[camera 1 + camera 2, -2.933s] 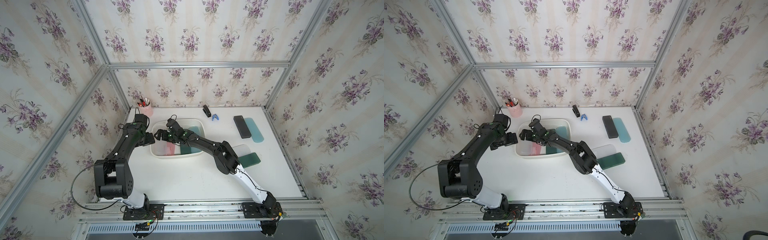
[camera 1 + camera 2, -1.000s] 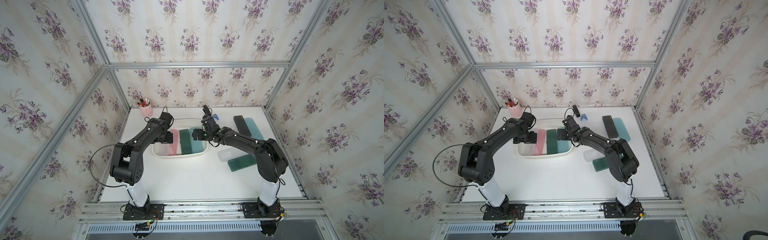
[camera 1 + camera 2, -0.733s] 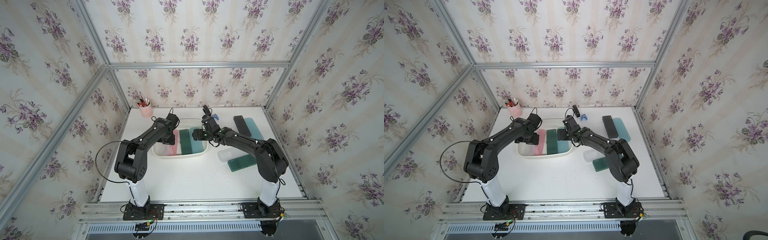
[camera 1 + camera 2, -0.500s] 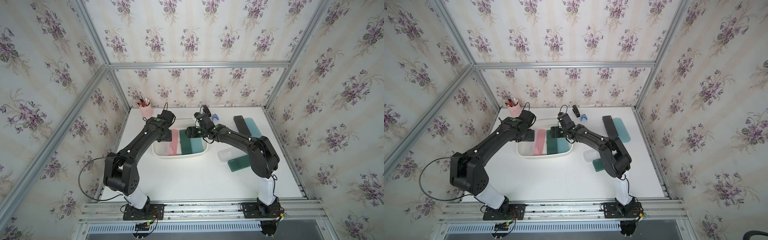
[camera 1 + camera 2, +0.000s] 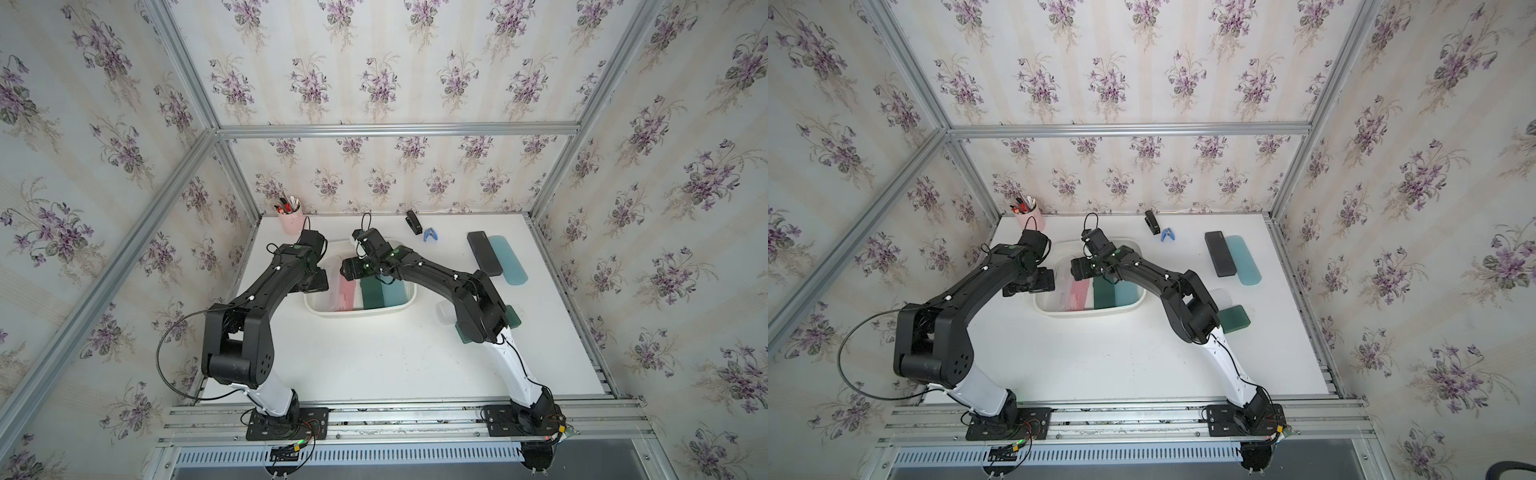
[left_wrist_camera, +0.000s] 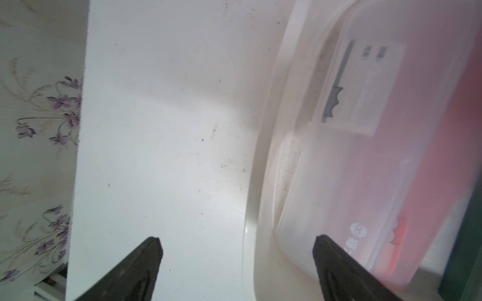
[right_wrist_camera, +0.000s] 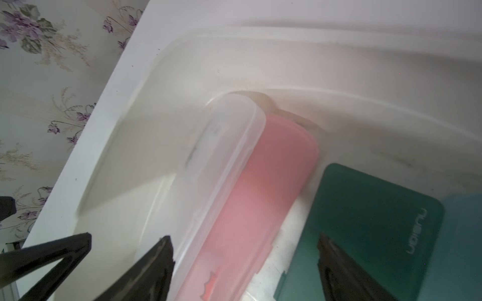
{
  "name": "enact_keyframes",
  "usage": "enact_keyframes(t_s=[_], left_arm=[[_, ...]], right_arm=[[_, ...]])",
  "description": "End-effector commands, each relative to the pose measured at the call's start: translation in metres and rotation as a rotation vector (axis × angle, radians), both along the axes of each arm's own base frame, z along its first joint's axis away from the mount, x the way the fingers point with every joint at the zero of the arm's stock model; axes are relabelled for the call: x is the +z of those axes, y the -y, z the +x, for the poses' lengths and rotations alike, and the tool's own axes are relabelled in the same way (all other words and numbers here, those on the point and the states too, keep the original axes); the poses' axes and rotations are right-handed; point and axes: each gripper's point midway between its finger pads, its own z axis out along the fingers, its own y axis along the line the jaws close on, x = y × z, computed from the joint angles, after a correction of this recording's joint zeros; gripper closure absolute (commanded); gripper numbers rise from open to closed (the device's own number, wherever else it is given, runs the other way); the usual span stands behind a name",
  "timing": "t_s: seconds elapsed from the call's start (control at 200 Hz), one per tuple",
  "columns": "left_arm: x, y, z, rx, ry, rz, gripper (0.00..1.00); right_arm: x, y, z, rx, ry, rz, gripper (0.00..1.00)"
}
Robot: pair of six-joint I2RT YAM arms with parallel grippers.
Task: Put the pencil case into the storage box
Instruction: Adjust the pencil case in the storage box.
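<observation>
The white storage box (image 5: 357,312) (image 5: 1088,312) stands mid-table. A clear pencil case (image 5: 347,293) (image 7: 260,182) and a pink one lie flat in its left part, beside a dark green case (image 5: 372,291) (image 7: 365,221) and a light teal one (image 5: 392,293). My left gripper (image 5: 314,282) (image 6: 237,239) is open astride the box's left rim (image 6: 263,182), one finger over the table, the other over the clear case. My right gripper (image 5: 351,270) (image 7: 244,238) is open just above the pink case, holding nothing.
A pink pen cup (image 5: 289,220) stands at the back left. A black stapler (image 5: 413,222) and blue clip (image 5: 430,235) lie behind the box. A black case (image 5: 484,258) and teal lid (image 5: 508,259) lie back right. Another green case (image 5: 513,318) shows under my right elbow.
My right gripper has slid left along the box, from its right end to above the pink case. My left gripper has drawn back to the box's left rim.
</observation>
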Motion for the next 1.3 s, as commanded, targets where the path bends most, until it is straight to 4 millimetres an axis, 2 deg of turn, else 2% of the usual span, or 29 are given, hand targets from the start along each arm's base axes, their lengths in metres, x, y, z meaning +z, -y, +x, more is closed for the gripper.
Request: enact_keyframes(t_s=[0.0, 0.135, 0.255, 0.559, 0.684, 0.819, 0.964, 1.014, 1.074, 1.204, 1.294], left_arm=[[-0.011, 0.015, 0.012, -0.025, 0.030, -0.088, 0.04], [-0.024, 0.022, 0.009, -0.022, 0.019, -0.126, 0.05], [-0.027, 0.031, 0.007, -0.031, 0.024, -0.142, 0.05], [-0.027, 0.076, 0.003, -0.086, 0.024, -0.177, 0.05], [-0.016, 0.087, -0.002, -0.095, 0.035, -0.186, 0.05], [0.008, 0.094, -0.004, -0.118, 0.077, -0.178, 0.05], [0.032, 0.098, -0.004, -0.148, 0.116, -0.157, 0.04], [0.035, 0.098, -0.005, -0.155, 0.118, -0.148, 0.04], [0.035, 0.094, -0.005, -0.157, 0.116, -0.129, 0.04], [0.027, 0.083, -0.007, -0.160, 0.092, -0.068, 0.03], [0.020, 0.078, -0.010, -0.154, 0.074, -0.050, 0.03]], right_arm=[[-0.007, 0.018, 0.001, -0.063, -0.011, -0.048, 0.12], [-0.013, 0.046, -0.002, -0.114, -0.011, -0.106, 0.12], [-0.015, 0.077, -0.009, -0.157, -0.012, -0.133, 0.12], [-0.016, 0.148, -0.027, -0.241, -0.014, -0.210, 0.11], [-0.024, 0.179, -0.034, -0.278, -0.017, -0.293, 0.11], [-0.029, 0.221, -0.044, -0.337, -0.022, -0.389, 0.10], [-0.020, 0.256, -0.049, -0.397, -0.012, -0.408, 0.10], [-0.012, 0.259, -0.047, -0.402, 0.002, -0.395, 0.11], [0.001, 0.249, -0.045, -0.364, 0.026, -0.345, 0.10], [0.027, 0.208, -0.037, -0.256, 0.085, -0.218, 0.11], [0.032, 0.174, -0.034, -0.162, 0.090, -0.162, 0.13]])
